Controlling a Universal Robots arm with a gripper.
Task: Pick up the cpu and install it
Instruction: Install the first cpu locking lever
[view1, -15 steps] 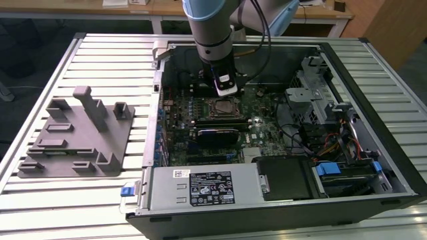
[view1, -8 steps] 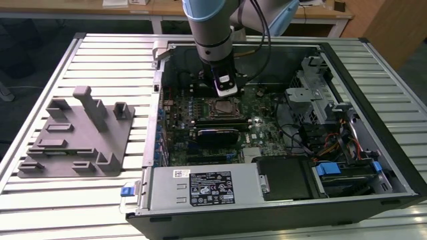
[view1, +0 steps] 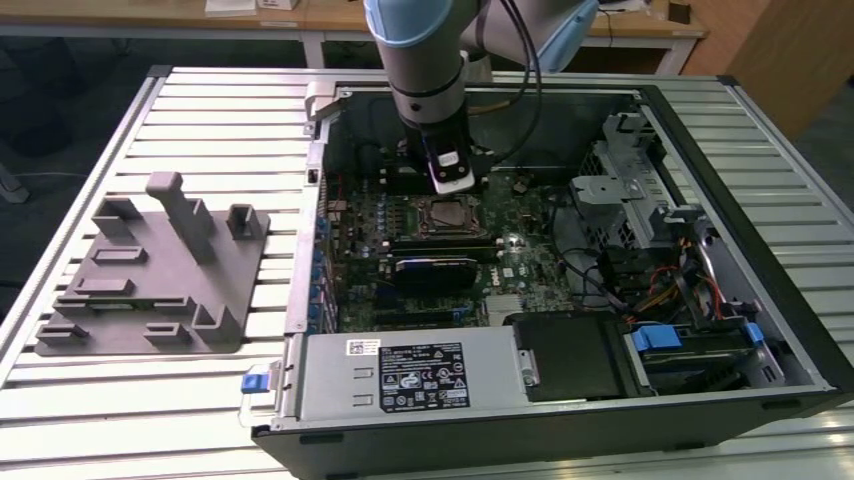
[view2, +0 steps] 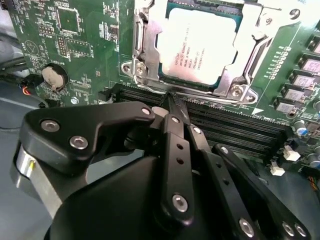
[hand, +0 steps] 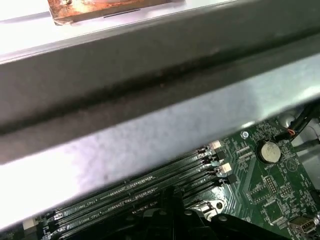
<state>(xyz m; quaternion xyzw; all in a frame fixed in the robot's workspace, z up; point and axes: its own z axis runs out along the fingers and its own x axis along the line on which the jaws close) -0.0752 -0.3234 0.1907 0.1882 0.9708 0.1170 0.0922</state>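
Inside its socket, silvery-topped cpu (view2: 200, 47)

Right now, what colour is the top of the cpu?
Silvery grey; the cpu shows best in the second wrist view, sitting in its socket.

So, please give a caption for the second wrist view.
Closed hand beside the cpu, which sits in the motherboard socket.

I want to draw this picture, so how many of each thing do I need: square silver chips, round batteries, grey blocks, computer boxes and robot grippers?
cpu: 1
round battery: 1
grey block: 0
computer box: 1
gripper: 1
Total: 4
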